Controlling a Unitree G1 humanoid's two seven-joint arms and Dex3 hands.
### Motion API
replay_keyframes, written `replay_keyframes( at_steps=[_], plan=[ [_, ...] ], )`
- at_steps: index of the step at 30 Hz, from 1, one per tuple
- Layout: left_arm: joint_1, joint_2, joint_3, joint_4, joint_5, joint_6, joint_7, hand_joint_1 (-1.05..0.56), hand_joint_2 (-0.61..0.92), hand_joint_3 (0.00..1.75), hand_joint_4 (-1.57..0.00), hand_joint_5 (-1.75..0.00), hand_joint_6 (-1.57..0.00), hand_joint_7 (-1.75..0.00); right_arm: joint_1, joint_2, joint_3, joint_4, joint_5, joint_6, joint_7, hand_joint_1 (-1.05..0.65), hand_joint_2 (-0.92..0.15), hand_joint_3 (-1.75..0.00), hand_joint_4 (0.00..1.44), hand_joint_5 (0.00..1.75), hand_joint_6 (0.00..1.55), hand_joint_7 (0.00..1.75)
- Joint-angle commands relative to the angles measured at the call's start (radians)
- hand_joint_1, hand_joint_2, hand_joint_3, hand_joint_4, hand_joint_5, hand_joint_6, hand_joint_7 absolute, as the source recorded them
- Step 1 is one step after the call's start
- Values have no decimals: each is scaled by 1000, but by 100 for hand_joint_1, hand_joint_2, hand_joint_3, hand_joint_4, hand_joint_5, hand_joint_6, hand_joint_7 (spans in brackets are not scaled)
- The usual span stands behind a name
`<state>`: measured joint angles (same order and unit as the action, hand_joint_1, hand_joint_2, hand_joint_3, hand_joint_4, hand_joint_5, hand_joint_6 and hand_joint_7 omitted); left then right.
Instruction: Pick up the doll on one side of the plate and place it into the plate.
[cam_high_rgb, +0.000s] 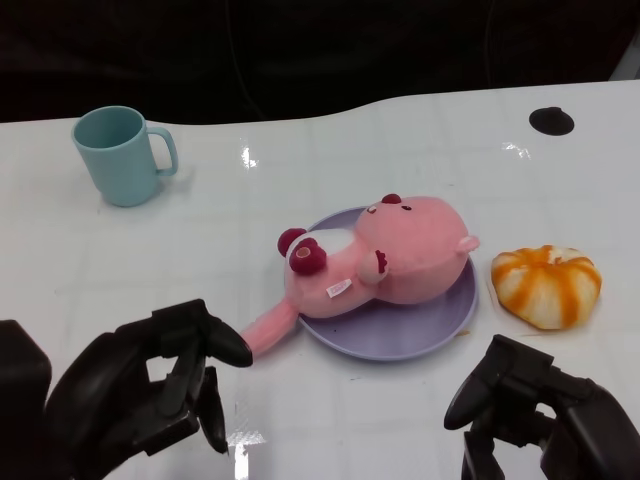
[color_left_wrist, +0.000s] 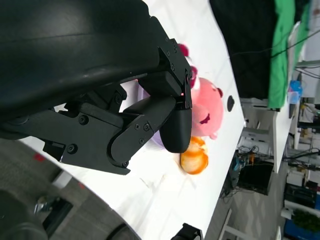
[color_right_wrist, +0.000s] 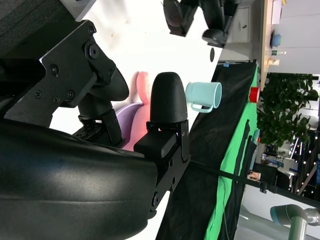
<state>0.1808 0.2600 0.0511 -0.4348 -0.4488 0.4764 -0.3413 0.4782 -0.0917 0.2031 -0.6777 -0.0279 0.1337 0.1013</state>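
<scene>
Doll (cam_high_rgb: 385, 262) lengthwise across plate (cam_high_rgb: 440, 325), head rightward

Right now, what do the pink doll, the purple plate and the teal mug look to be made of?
Pink doll: soft plush fabric, matte and fuzzy, with a sewn tag on its belly. Purple plate: probably plastic, smooth with a dull sheen and a thin rim. Teal mug: smooth and evenly coloured, plastic or glazed ceramic; the look leaves that open.
</scene>
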Motion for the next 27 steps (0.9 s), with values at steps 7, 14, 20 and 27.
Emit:
replay_keyframes(
  at_steps=[7,14,20,27],
  plan=[
    [-30,9,15,19,-52,83,-16,-8,44,141,-91,-175,-71,-174,7,-16,-32,5,11,-16,12,9,-43,-135,71,175,63,151],
    [-32,9,20,15,-73,112,-13,-7,43,143,-91,-175,-71,-174,5,-17,-40,15,15,-29,16,7,-42,-137,71,175,62,152],
    [-34,10,26,7,-86,139,-9,-5,46,145,-92,-175,-71,-174,10,-17,-40,25,12,-53,21,9,-42,-137,71,175,62,152],
    [-34,11,37,5,-105,153,-12,-5,46,144,-90,-175,-69,-174,19,-16,-36,18,9,-56,20,8,-41,-137,70,175,62,152]
  ],
)
